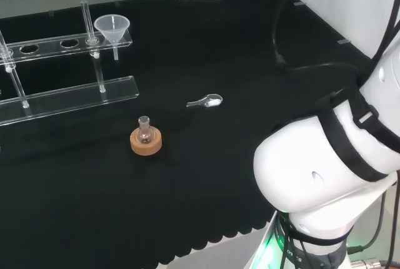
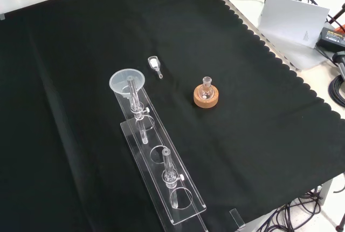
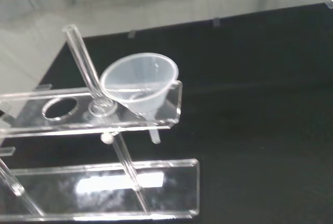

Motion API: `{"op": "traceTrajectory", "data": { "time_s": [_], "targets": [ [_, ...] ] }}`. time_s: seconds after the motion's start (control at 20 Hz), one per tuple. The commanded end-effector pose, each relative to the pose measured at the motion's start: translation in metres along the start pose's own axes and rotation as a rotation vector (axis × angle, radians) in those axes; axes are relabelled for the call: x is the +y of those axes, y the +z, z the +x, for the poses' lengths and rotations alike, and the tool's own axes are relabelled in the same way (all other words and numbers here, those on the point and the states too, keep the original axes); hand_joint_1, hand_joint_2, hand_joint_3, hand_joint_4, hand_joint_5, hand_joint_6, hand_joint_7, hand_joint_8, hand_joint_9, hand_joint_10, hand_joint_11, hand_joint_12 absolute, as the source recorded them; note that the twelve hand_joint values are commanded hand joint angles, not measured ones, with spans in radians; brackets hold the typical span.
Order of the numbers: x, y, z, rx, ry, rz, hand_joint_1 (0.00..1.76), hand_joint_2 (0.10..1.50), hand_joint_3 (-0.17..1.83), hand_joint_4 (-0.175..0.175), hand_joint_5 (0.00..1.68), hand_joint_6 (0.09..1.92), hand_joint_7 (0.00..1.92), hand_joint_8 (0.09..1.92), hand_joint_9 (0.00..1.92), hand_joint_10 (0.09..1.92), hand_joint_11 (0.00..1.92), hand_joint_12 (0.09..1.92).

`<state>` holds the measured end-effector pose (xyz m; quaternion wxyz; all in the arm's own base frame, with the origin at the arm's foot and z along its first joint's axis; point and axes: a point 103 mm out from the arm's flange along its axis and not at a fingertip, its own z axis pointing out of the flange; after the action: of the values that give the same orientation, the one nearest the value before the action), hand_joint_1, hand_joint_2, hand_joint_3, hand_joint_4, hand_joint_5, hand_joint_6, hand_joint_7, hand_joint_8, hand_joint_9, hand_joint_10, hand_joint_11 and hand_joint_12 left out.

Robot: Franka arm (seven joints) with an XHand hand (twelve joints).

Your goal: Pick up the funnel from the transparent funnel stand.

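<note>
Translucent white plastic funnel [image 1: 112,29] seated in the end hole of the clear acrylic funnel stand [image 1: 62,97], far left of the black-clothed counter [image 1: 206,156] in the head view, robot hand's finger state cannot be told, small glass flask on a cork ring [image 1: 145,139] placed nearer.

On the black-clothed tabletop [image 1: 206,175], a clear funnel [image 1: 112,29] sits upright in the right end hole of the transparent funnel stand [image 1: 62,87] at the view's left. A small flask on a cork ring [image 1: 145,140] stands nearer the camera. A clear spoon [image 1: 206,101] lies to its right. White arm links [image 1: 325,162] loom at right.
</note>
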<state>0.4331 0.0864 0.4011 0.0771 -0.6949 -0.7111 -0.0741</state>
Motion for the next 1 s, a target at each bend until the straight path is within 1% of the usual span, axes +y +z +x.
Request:
{"op": "traceTrajectory", "data": {
  "time_s": [0.05,0.15,0.3,0.45,0.6,0.75,0.9,1.0],
  "targets": [
    [0.016,0.024,0.021,0.001,-0.021,-0.026,0.28,0.67,0.11,0.047,0.0,0.09,0.0,0.09,0.0,0.09,0.04,0.09],
    [0.022,0.033,0.025,-0.029,-0.028,-0.039,0.29,0.67,0.11,0.046,0.0,0.09,0.0,0.09,0.0,0.09,0.04,0.09],
    [0.033,0.045,0.031,-0.056,-0.024,-0.031,0.29,0.67,0.11,0.044,0.0,0.09,0.0,0.09,0.0,0.09,0.04,0.09],
    [0.045,0.057,0.036,-0.067,-0.019,-0.007,0.29,0.67,0.11,0.042,0.0,0.09,0.0,0.09,0.0,0.09,0.03,0.09],
    [0.058,0.073,0.04,-0.056,-0.004,0.013,0.29,0.68,0.09,0.04,0.0,0.09,0.0,0.09,0.0,0.09,0.02,0.1],
    [0.07,0.087,0.045,-0.055,0.01,0.017,0.28,0.7,0.05,0.039,0.0,0.09,0.01,0.09,0.01,0.09,0.0,0.28],
    [0.082,0.094,0.051,-0.042,0.008,0.017,0.28,0.71,0.04,0.038,0.0,0.09,0.02,0.09,0.02,0.09,0.0,0.35],
    [0.089,0.098,0.054,-0.02,0.008,-0.009,0.28,0.71,0.04,0.038,0.0,0.09,0.02,0.09,0.03,0.09,0.0,0.4]
  ]
}}
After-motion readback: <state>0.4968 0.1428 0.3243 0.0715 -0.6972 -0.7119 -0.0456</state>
